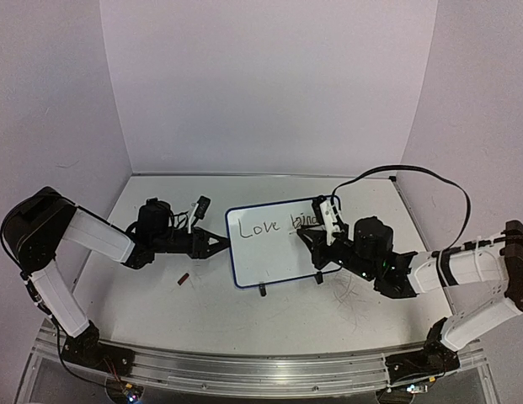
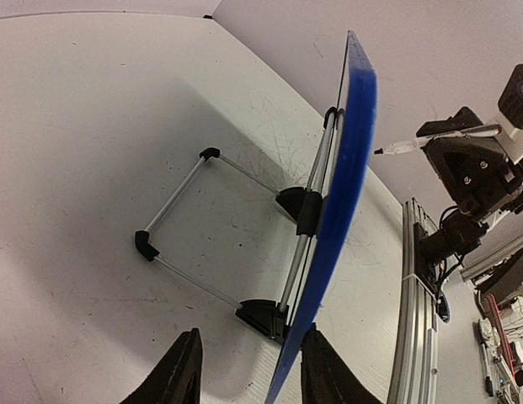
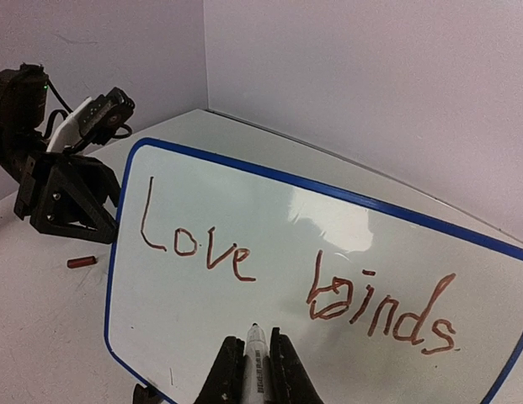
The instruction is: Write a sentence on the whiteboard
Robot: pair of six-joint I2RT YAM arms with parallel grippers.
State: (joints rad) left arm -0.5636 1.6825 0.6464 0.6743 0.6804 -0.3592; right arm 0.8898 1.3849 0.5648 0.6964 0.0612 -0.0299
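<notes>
The whiteboard [image 1: 274, 257] stands tilted on its feet mid-table, blue rim all round. The sentence [image 1: 282, 224] reads "Love binds" in one line of dark red lettering [image 3: 295, 273]. My right gripper [image 1: 318, 238] is shut on a white marker [image 3: 256, 358]. The marker's tip is just off the whiteboard's face [image 3: 202, 311], below "Love". My left gripper [image 1: 217, 244] is at the board's left edge. In the left wrist view the gripper [image 2: 253, 337] is open, with the blue rim [image 2: 349, 168] between the jaws against the right finger.
A small red marker cap [image 1: 184, 278] lies on the table left of the board's foot, and also shows in the right wrist view [image 3: 80, 262]. The board's wire stand [image 2: 185, 219] reaches out behind it. White walls enclose the table on three sides.
</notes>
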